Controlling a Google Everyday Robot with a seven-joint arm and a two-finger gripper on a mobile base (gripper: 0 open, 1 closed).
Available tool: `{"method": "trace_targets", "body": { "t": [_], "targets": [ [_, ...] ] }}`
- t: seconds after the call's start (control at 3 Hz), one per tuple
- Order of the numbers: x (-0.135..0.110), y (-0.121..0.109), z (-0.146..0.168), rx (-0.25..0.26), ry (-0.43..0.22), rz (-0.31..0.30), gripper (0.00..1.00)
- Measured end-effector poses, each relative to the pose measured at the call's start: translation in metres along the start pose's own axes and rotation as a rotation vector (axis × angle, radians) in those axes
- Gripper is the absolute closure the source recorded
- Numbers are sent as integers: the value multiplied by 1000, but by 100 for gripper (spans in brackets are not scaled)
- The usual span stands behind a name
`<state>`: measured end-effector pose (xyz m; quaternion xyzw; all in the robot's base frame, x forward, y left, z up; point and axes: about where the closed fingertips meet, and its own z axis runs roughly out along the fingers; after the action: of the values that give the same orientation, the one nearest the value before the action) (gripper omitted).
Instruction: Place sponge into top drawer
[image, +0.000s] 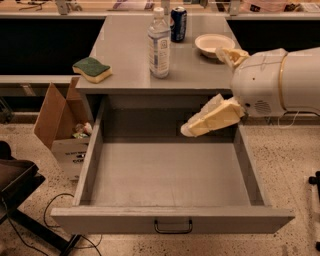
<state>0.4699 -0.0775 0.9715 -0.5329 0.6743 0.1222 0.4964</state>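
The sponge (91, 69), dark green on top with a yellow base, lies on the front left corner of the grey counter (130, 60). The top drawer (170, 175) below it is pulled wide out, with nothing showing inside, and has a dark handle (173, 226) on its front. My gripper (205, 91) comes in from the right on a white arm (280, 82), over the drawer's back right part. Its pale yellow fingers are spread apart and hold nothing. One finger (212, 119) points left over the drawer; the other (231, 54) shows up by the bowl.
A water bottle (159, 42), a soda can (178, 24) and a white bowl (214, 44) stand on the counter. An open cardboard box (60, 125) sits on the floor left of the drawer. A black chair base (15, 185) and cables are at far left.
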Motion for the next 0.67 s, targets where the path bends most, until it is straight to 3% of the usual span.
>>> {"method": "trace_targets", "body": {
  "t": [0.33,0.67],
  "targets": [
    [-10,9,32,-13,-8,-26,0],
    [-19,12,86,-49,-32,-25,0]
  ]
}}
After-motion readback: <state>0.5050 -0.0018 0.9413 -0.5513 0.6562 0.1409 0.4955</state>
